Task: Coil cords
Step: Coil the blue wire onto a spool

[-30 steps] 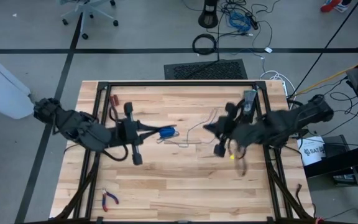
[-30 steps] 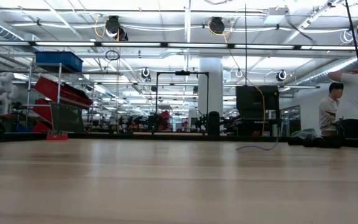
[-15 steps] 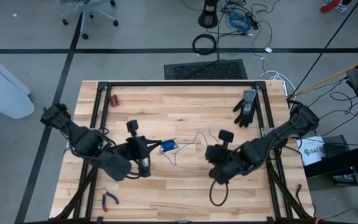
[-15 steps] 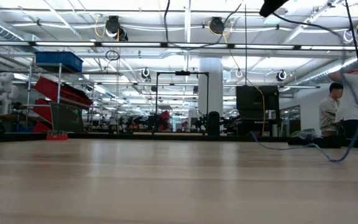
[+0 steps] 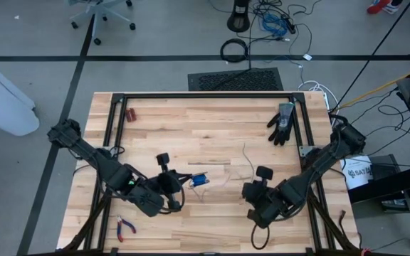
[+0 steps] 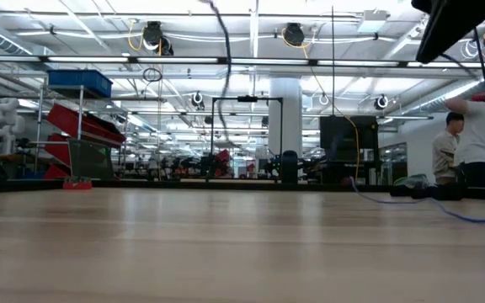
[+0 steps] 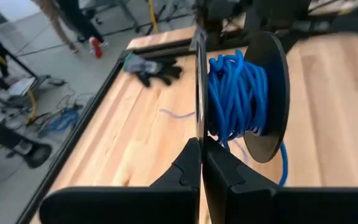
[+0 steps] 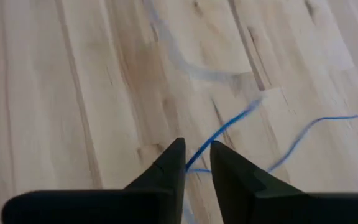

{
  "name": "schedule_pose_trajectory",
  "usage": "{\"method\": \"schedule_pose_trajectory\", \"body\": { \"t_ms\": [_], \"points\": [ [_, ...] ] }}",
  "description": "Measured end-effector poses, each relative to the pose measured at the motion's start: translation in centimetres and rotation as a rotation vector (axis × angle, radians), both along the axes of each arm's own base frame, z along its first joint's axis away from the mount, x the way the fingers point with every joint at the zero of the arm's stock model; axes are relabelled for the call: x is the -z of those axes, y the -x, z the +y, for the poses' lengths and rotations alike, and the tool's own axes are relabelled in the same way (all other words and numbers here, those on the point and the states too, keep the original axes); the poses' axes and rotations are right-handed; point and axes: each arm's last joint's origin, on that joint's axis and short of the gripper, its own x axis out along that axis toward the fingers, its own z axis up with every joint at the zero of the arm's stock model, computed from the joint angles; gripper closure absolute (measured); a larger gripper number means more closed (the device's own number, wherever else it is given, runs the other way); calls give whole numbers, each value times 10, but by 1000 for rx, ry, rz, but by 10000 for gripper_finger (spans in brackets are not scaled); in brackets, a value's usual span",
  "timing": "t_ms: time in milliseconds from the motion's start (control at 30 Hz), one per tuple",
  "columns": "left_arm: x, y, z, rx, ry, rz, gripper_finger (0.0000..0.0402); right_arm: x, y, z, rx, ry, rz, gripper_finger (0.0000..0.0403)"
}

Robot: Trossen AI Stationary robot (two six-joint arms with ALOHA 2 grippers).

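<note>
Left gripper (image 7: 201, 146) clenched on spool flange (image 7: 198, 81); cord (image 8: 219, 133) runs right, between parted right gripper (image 8: 197, 155) fingers, not clamped.

The table (image 5: 212, 135) is topped with pale, matt wooden planks whose grain and darker streaks are seen clearly in the right wrist view, and it is edged by a dark metal-looking frame (image 5: 205, 95). The cords (image 7: 236, 93) are sheathed in smooth, slightly glossy blue plastic and wound on a spool (image 7: 269, 93) of matt black plastic. A black glove (image 5: 282, 122) of soft, dull fabric is also seen.
</note>
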Motion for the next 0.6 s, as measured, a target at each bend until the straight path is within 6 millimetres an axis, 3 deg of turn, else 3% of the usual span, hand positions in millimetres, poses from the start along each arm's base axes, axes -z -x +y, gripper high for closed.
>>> {"method": "schedule_pose_trajectory", "body": {
  "t_ms": [133, 267, 433, 600],
  "points": [
    [-7, -1, -3, 45, 1, -37, 395, 8, 5, 8, 23, 15, -80, 319],
    [-13, 1, -8, 90, -23, -65, 395, 3, 4, 22, -8, 20, -219, 304],
    [-16, -1, -8, 112, -26, -84, 395, 5, -11, 45, -102, 71, -394, 301],
    [-16, -1, -9, 138, -62, -78, 395, 22, -31, 48, -123, 110, -403, 300]
  ]
}}
